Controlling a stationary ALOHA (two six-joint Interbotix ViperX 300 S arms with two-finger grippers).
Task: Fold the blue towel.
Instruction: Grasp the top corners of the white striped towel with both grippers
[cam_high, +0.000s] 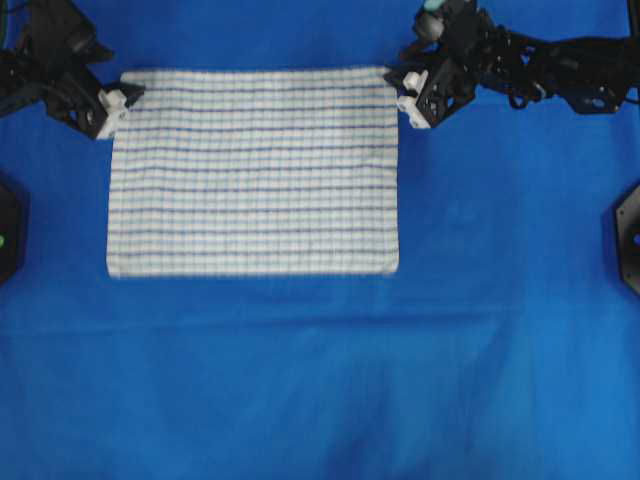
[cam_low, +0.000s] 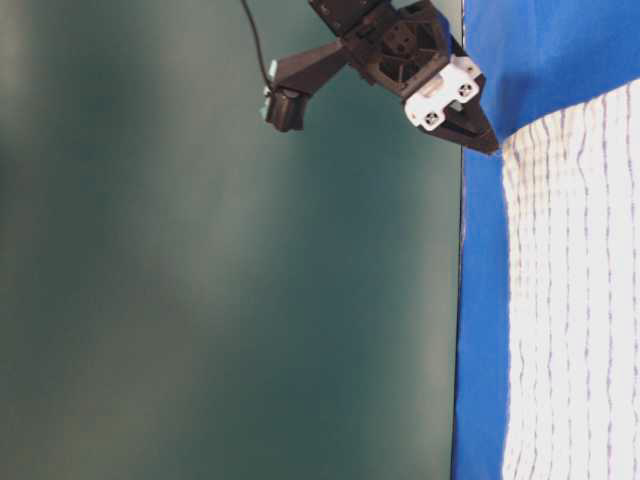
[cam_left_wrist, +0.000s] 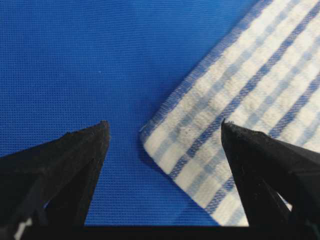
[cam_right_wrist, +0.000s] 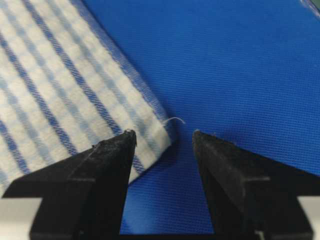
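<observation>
The blue towel (cam_high: 253, 170), white with thin blue check stripes, lies flat as a rectangle on the blue sheet. My left gripper (cam_high: 118, 100) hovers at its far left corner, open, and that corner (cam_left_wrist: 165, 137) lies loose between the fingers. My right gripper (cam_high: 408, 92) is at the far right corner, open too. That corner (cam_right_wrist: 160, 135) sits beside the left fingertip (cam_right_wrist: 125, 142), ungripped. In the table-level view the towel (cam_low: 580, 300) shows at the right, with one gripper (cam_low: 478, 130) just above its edge.
A plain blue sheet (cam_high: 320, 380) covers the whole surface. Black arm bases stand at the left edge (cam_high: 8, 230) and right edge (cam_high: 630, 235). A dark green wall (cam_low: 220, 280) fills the table-level view's left.
</observation>
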